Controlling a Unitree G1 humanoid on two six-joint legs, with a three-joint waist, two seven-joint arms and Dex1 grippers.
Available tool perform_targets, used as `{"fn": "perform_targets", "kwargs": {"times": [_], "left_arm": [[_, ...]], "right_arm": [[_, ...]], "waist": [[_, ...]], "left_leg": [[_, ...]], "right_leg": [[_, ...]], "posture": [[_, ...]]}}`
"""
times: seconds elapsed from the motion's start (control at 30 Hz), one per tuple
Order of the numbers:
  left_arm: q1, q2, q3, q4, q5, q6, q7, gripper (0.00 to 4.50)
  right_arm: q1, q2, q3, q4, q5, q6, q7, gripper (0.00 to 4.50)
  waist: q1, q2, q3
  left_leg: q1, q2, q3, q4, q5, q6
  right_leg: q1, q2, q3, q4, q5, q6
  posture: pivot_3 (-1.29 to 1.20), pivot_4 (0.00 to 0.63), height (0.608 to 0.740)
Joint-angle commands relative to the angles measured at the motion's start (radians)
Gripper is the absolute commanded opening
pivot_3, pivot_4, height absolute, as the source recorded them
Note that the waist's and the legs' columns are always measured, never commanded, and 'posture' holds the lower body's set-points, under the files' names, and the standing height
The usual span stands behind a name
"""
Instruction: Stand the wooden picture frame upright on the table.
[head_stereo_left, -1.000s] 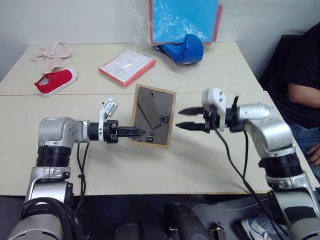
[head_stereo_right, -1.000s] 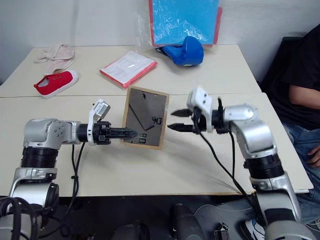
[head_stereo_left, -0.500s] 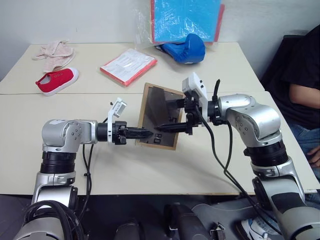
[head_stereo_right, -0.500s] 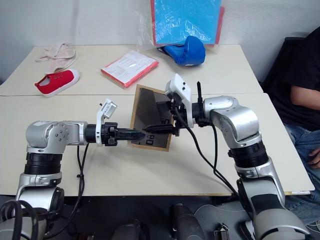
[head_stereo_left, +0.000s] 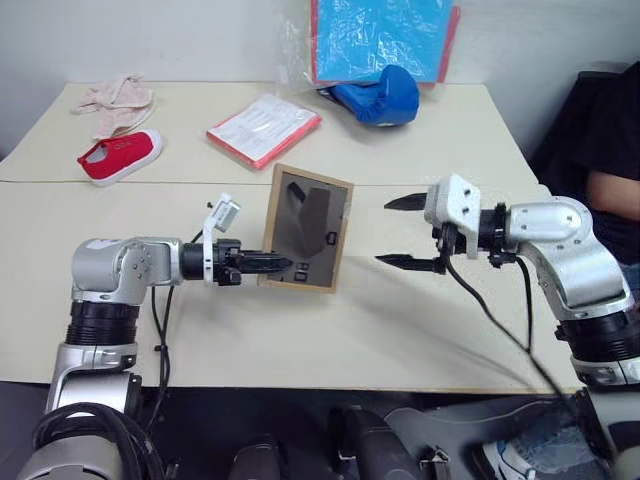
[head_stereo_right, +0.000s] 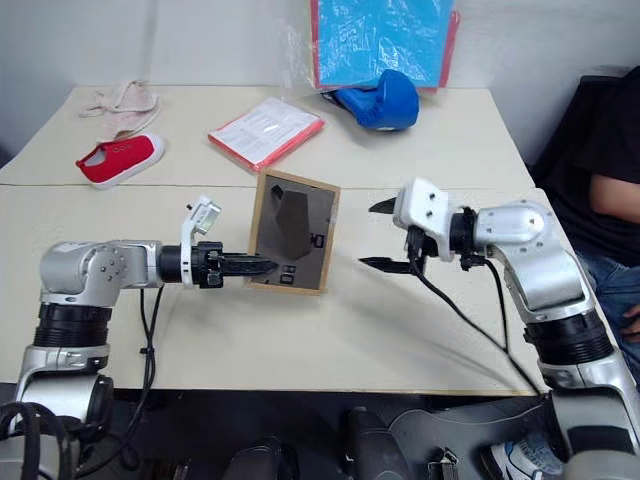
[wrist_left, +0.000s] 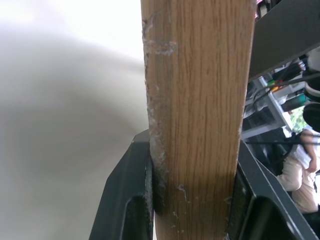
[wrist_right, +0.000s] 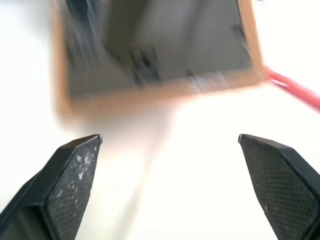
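The right gripper (head_stereo_left: 398, 232) has drawn back with jaws wide and empty after folding out the stand, leaving the picture frame (head_stereo_left: 306, 229) in the air above the counter (head_stereo_left: 400, 330), clamped in the left gripper's (head_stereo_left: 270, 265) jaws.

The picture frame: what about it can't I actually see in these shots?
- The wooden picture frame shows its back in both eye views; its front faces away.
- Left wrist view: the left gripper covers the wood edge it clamps.
- Right wrist view: back-panel clips blurred.
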Motion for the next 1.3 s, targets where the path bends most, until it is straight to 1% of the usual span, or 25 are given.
{"fn": "perform_targets", "kwargs": {"times": [0.03, 0.07, 0.1, 0.13, 0.17, 0.23, 0.3, 0.4, 0.5, 0.63, 0.67, 0.73, 0.83, 0.9, 1.0, 1.07, 1.13, 1.17, 1.2, 1.27, 1.3], "left_arm": [[-0.025, 0.004, -0.001, -0.028, -0.046, -0.002, -0.024, 1.27], [-0.033, 0.000, -0.001, -0.025, -0.055, 0.009, -0.023, 1.27], [-0.038, -0.002, 0.000, -0.023, -0.061, 0.017, -0.022, 1.27], [-0.043, -0.002, -0.002, -0.023, -0.066, 0.024, -0.024, 1.27], [-0.045, -0.001, -0.004, -0.023, -0.069, 0.028, -0.025, 1.27], [-0.053, 0.000, -0.007, -0.026, -0.081, 0.044, -0.029, 1.27], [-0.059, 0.002, -0.010, -0.022, -0.091, 0.055, -0.030, 1.27], [-0.058, 0.012, -0.022, -0.021, -0.096, 0.054, -0.037, 1.27], [-0.053, 0.016, -0.027, -0.024, -0.099, 0.050, -0.038, 1.27], [-0.052, 0.024, -0.008, -0.018, -0.106, 0.049, -0.037, 1.27], [-0.054, 0.027, 0.000, -0.012, -0.110, 0.051, -0.034, 1.27], [-0.055, 0.036, 0.014, 0.001, -0.118, 0.058, -0.029, 1.27], [-0.033, 0.084, 0.031, -0.003, -0.122, 0.044, -0.034, 2.30], [-0.009, 0.135, 0.050, -0.021, -0.124, 0.027, -0.043, 2.94], [0.021, 0.220, 0.137, -0.042, -0.133, 0.002, -0.028, 3.97], [0.052, 0.289, 0.219, -0.076, -0.155, -0.004, -0.032, 4.50], [0.114, 0.355, 0.319, -0.148, -0.185, -0.023, -0.060, 4.50], [0.169, 0.383, 0.361, -0.209, -0.188, -0.063, -0.086, 4.50], [0.237, 0.401, 0.403, -0.285, -0.192, -0.100, -0.108, 4.50], [0.364, 0.412, 0.475, -0.421, -0.197, -0.165, -0.136, 4.50], [0.416, 0.403, 0.506, -0.476, -0.201, -0.187, -0.132, 4.50]], "right_arm": [[-0.050, 0.013, 0.016, 0.196, -0.346, -0.679, -0.300, 4.50], [-0.074, 0.020, 0.038, 0.255, -0.510, -0.839, -0.443, 4.50], [-0.094, 0.026, 0.052, 0.300, -0.634, -0.942, -0.554, 4.50], [-0.120, 0.037, 0.065, 0.333, -0.754, -0.989, -0.688, 4.50], [-0.142, 0.044, 0.074, 0.358, -0.839, -1.009, -0.791, 4.50], [-0.197, 0.063, 0.128, 0.397, -1.035, -0.992, -1.046, 4.50], [-0.254, 0.086, 0.190, 0.443, -1.167, -0.952, -1.247, 4.50], [-0.323, 0.114, 0.264, 0.527, -1.257, -0.903, -1.425, 4.50], [-0.375, 0.125, 0.328, 0.598, -1.310, -0.869, -1.539, 3.88], [-0.408, 0.108, 0.395, 0.631, -1.348, -0.863, -1.648, 2.52], [-0.411, 0.099, 0.404, 0.625, -1.353, -0.860, -1.674, 2.29], [-0.419, 0.088, 0.416, 0.621, -1.348, -0.867, -1.705, 1.96], [-0.441, 0.077, 0.438, 0.620, -1.339, -0.883, -1.728, 1.65], [-0.456, 0.070, 0.446, 0.618, -1.327, -0.898, -1.733, 1.24], [-0.472, 0.059, 0.451, 0.617, -1.312, -0.923, -1.732, 1.24], [-0.480, 0.054, 0.447, 0.627, -1.291, -0.949, -1.714, 1.24], [-0.488, 0.057, 0.444, 0.666, -1.233, -1.009, -1.662, 1.24], [-0.492, 0.065, 0.445, 0.705, -1.176, -1.061, -1.613, 1.24], [-0.497, 0.081, 0.450, 0.769, -1.087, -1.131, -1.542, 1.24], [-0.509, 0.152, 0.467, 0.991, -0.851, -1.281, -1.327, 1.24], [-0.428, 0.159, 0.491, 0.891, -0.498, -1.147, -1.034, 1.24]], "waist": [[-0.006, 0.000, 0.000], [-0.011, 0.000, 0.000], [-0.015, 0.000, 0.000], [-0.019, -0.001, 0.000], [-0.023, -0.001, 0.001], [-0.027, -0.001, 0.001], [-0.031, -0.001, 0.001], [-0.034, -0.001, 0.001], [-0.033, -0.001, 0.001], [-0.034, -0.001, 0.001], [-0.035, -0.001, 0.001], [-0.036, -0.001, 0.001], [-0.041, -0.001, 0.001], [-0.048, -0.002, 0.001], [-0.054, -0.002, 0.001], [-0.056, -0.002, 0.001], [-0.061, -0.002, 0.001], [-0.066, -0.003, 0.001], [-0.066, -0.003, 0.001], [-0.070, -0.004, 0.000], [-0.073, -0.005, 0.000]], "left_leg": [[0.000, 0.000, 0.000, 0.000, 0.000, 0.000], [0.000, 0.000, 0.000, 0.000, 0.000, -0.001], [0.000, 0.000, 0.001, 0.000, 0.001, -0.001], [-0.002, 0.000, 0.003, 0.000, 0.001, -0.001], [-0.003, 0.000, 0.004, 0.000, 0.001, -0.001], [-0.003, 0.000, 0.006, 0.000, 0.001, -0.002], [-0.003, 0.000, 0.010, 0.000, 0.001, -0.002], [-0.001, 0.000, 0.011, 0.001, 0.002, -0.003], [0.000, 0.000, 0.011, 0.000, 0.002, -0.004], [0.000, 0.000, 0.011, -0.001, 0.003, -0.004], [0.000, 0.000, 0.011, -0.001, 0.003, -0.004], [0.000, 0.000, 0.011, -0.001, 0.003, -0.005], [0.001, 0.000, 0.011, -0.001, 0.003, -0.005], [0.001, 0.000, 0.011, -0.001, 0.003, -0.005], [0.001, 0.000, 0.011, -0.002, 0.003, -0.006], [0.001, 0.000, 0.011, -0.002, 0.003, -0.006], [0.001, 0.000, 0.011, -0.003, 0.003, -0.006], [0.001, 0.000, 0.011, -0.003, 0.003, -0.006], [0.001, 0.000, 0.011, -0.004, 0.003, -0.006], [0.002, 0.000, 0.011, -0.004, 0.003, -0.006], [0.004, 0.000, 0.010, -0.004, 0.003, -0.006]], "right_leg": [[0.000, 0.000, 0.000, 0.000, 0.000, 0.000], [-0.001, 0.000, 0.000, 0.001, 0.000, 0.000], [-0.002, 0.000, 0.001, 0.002, 0.000, 0.000], [-0.005, 0.000, 0.003, 0.004, 0.000, 0.000], [-0.007, 0.000, 0.004, 0.005, 0.000, 0.000], [-0.009, 0.000, 0.006, 0.008, 0.000, -0.001], [-0.011, 0.000, 0.008, 0.011, -0.001, -0.002], [-0.012, 0.001, 0.009, 0.014, -0.002, -0.004], [-0.011, 0.001, 0.009, 0.015, -0.003, -0.005], [-0.011, 0.001, 0.009, 0.015, -0.003, -0.005], [-0.011, 0.001, 0.009, 0.015, -0.003, -0.005], [-0.011, 0.001, 0.009, 0.015, -0.003, -0.005], [-0.011, 0.001, 0.009, 0.015, -0.003, -0.005], [-0.011, 0.002, 0.009, 0.015, -0.003, -0.005], [-0.012, 0.002, 0.009, 0.015, -0.003, -0.005], [-0.012, 0.002, 0.009, 0.015, -0.003, -0.005], [-0.012, 0.002, 0.009, 0.015, -0.003, -0.006], [-0.012, 0.002, 0.009, 0.015, -0.003, -0.006], [-0.012, 0.002, 0.009, 0.014, -0.003, -0.006], [-0.011, 0.002, 0.009, 0.013, -0.003, -0.006], [-0.009, 0.002, 0.009, 0.013, -0.003, -0.006]], "posture": [[0.00, 0.150, 0.740], [0.00, 0.150, 0.740], [0.00, 0.150, 0.740], [0.00, 0.150, 0.740], [0.00, 0.150, 0.740], [0.00, 0.150, 0.740], [0.00, 0.150, 0.740], [0.00, 0.150, 0.740], [0.00, 0.150, 0.740], [0.00, 0.150, 0.740], [0.00, 0.150, 0.740], [0.00, 0.150, 0.740], [0.00, 0.150, 0.740], [0.00, 0.150, 0.740], [0.00, 0.150, 0.740], [0.00, 0.150, 0.740], [0.00, 0.150, 0.740], [0.00, 0.150, 0.740], [0.00, 0.150, 0.740], [0.00, 0.150, 0.740], [0.00, 0.150, 0.740]]}}
